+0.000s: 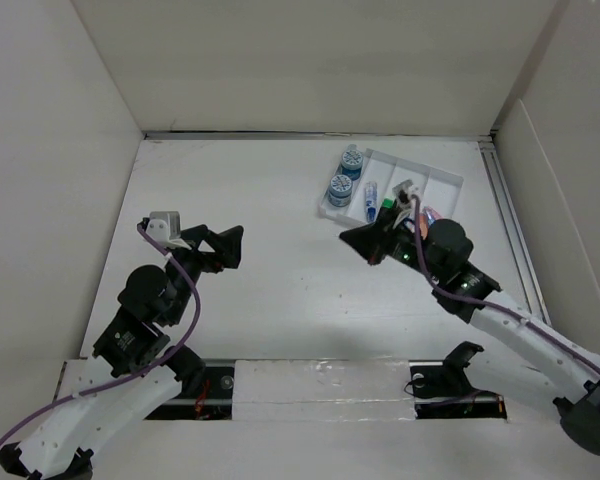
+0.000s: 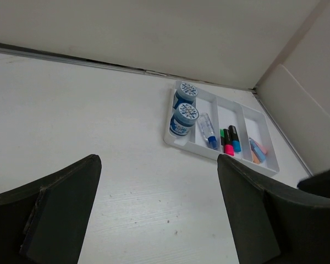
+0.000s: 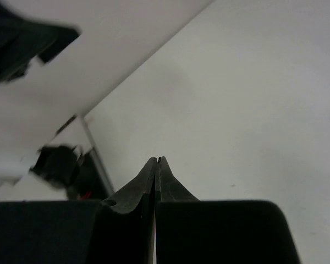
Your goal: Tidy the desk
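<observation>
From above, the left gripper point(image 1: 227, 247) is held at 9 o'clock over the desk point(image 1: 250, 190), which is spread beneath both arms; its jaws are wide apart and empty. The right gripper point(image 1: 365, 240), toward 3 o'clock, is pressed together on nothing. At 1 o'clock the tray point(image 1: 448, 182) is filled with jars point(image 1: 339, 188) and markers point(image 2: 229, 140). Sorting is judged nearly finished; only a check for strays is called for

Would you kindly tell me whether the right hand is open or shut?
Shut. The right hand shows its two fingers pressed together in the wrist view, nothing between them.
</observation>
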